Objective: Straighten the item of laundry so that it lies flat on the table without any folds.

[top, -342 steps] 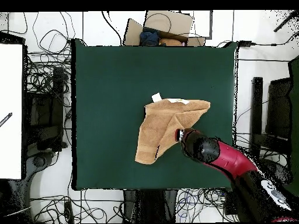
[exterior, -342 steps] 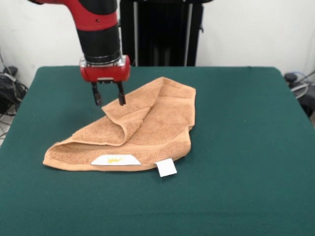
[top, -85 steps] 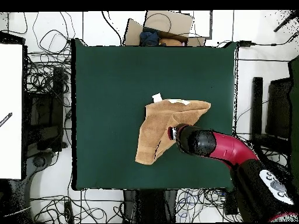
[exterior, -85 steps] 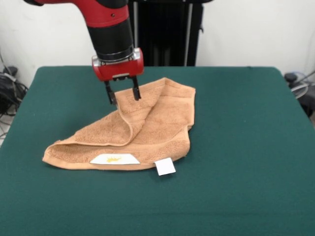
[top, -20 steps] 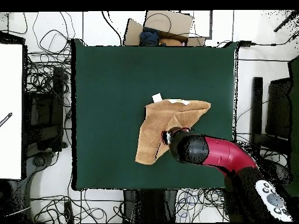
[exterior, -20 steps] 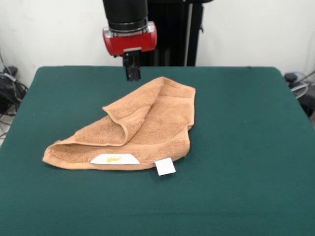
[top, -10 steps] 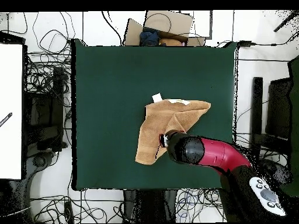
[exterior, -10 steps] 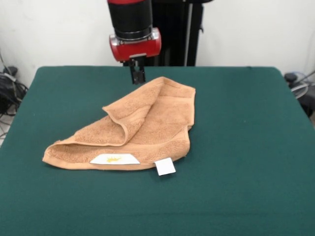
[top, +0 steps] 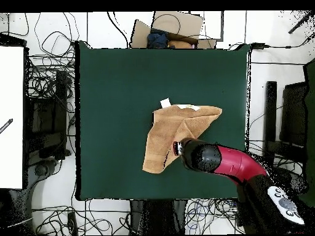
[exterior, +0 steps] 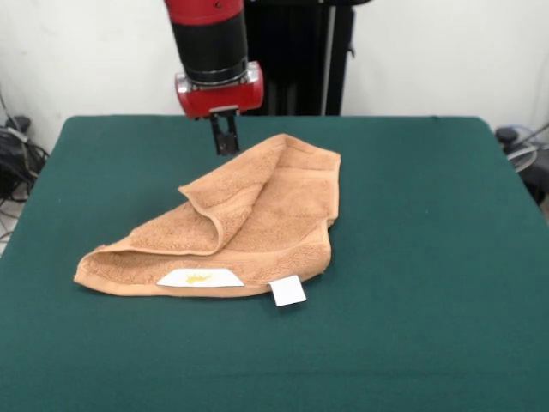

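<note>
Towel [exterior: 232, 223] lies folded, centre-left of frame on the bench [exterior: 429, 257]; doubled flap, tags at its lower edge. Soft, limp, light. Judged best hold: flap corner, mid-left. Gripper [exterior: 225, 137] above upper edge; fingers together, empty.

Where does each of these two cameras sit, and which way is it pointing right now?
Front view: sits across the table, facing the robot; looks at the folded towel; the red and black arm comes down from the top with its gripper above the towel's far edge.
Overhead view: sits above the table, looking straight down; the arm enters from bottom right, over the towel, hiding the gripper.
Shared: towel, table and arm, turned half round between views.
</note>
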Motion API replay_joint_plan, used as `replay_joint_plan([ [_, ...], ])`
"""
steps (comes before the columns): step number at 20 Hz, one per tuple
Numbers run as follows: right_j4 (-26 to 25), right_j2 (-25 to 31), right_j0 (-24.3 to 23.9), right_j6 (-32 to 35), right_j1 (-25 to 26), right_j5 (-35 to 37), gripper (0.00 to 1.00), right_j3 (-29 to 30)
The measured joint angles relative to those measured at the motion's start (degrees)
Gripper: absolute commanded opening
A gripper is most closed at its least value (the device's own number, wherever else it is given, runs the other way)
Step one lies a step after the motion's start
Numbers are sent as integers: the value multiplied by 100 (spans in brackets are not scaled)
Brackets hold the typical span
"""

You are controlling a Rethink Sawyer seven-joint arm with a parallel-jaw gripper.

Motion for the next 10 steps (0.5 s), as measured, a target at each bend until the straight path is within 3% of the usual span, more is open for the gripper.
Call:
replay_joint_plan([
  [10,1,1,-301,0,325,0,0,-237],
])
